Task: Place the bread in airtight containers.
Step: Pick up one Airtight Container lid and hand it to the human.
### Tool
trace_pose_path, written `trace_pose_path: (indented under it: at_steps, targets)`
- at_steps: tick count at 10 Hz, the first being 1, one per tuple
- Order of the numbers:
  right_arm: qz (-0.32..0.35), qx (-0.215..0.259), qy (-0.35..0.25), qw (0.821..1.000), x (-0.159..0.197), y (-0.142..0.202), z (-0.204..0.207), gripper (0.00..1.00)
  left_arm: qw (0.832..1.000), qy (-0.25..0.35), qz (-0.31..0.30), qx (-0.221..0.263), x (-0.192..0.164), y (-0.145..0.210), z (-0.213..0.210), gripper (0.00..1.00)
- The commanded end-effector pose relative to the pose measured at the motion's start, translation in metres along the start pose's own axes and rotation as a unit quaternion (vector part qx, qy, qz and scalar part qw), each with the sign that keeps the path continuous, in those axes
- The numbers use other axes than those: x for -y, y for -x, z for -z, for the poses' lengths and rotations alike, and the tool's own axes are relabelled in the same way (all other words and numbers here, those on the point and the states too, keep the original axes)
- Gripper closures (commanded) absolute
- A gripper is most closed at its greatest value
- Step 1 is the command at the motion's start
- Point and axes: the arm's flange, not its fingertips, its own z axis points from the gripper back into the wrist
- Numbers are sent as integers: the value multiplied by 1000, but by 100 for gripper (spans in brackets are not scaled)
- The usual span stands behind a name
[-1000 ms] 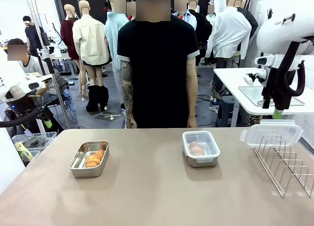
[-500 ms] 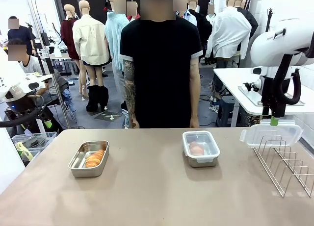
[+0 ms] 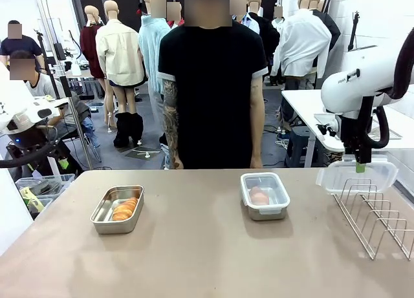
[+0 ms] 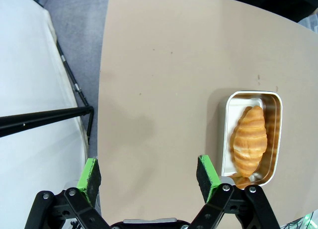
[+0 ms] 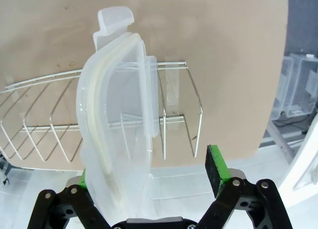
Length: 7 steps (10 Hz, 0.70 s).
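Note:
An open steel container (image 3: 100,215) on the table's left holds one golden bread roll (image 3: 124,209). The second container (image 3: 277,189) near the middle has a clear lid on it, and a bread roll (image 3: 259,196) shows through. Seen from the left wrist, my left gripper (image 4: 148,178) hangs open high above the table edge, with the open container (image 4: 227,139) and its bread (image 4: 248,139) to one side. A loose clear lid (image 3: 356,175) stands upright in a wire rack. My right gripper (image 3: 360,167) is open just above it; the lid (image 5: 119,119) sits between the jaws, near one finger.
A person in a black shirt stands at the far edge, arms down. The wire rack (image 3: 378,214) takes up the table's right side and its bars (image 5: 44,124) surround the lid. Bare tabletop lies between and in front of the two containers.
My right arm has come down and slightly left, bringing its open gripper from above the lid to straddle its top edge. Containers and bread have not moved.

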Motion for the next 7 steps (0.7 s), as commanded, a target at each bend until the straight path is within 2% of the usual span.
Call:
trace_pose_path:
  at_steps: [1, 3, 7]
  targets:
    - [-7, 20, -19, 1000, 11, 4, 2, 0, 1000, -9, -3, 4, 0, 2, -1, 0]
    - [0, 26, -27, 999, 17, 5, 9, 0, 1000, -9, -3, 4, 0, 2, -1, 0]
    - [-5, 29, -24, 999, 13, 4, 6, 76, 1000, -9, -3, 4, 0, 2, -1, 0]
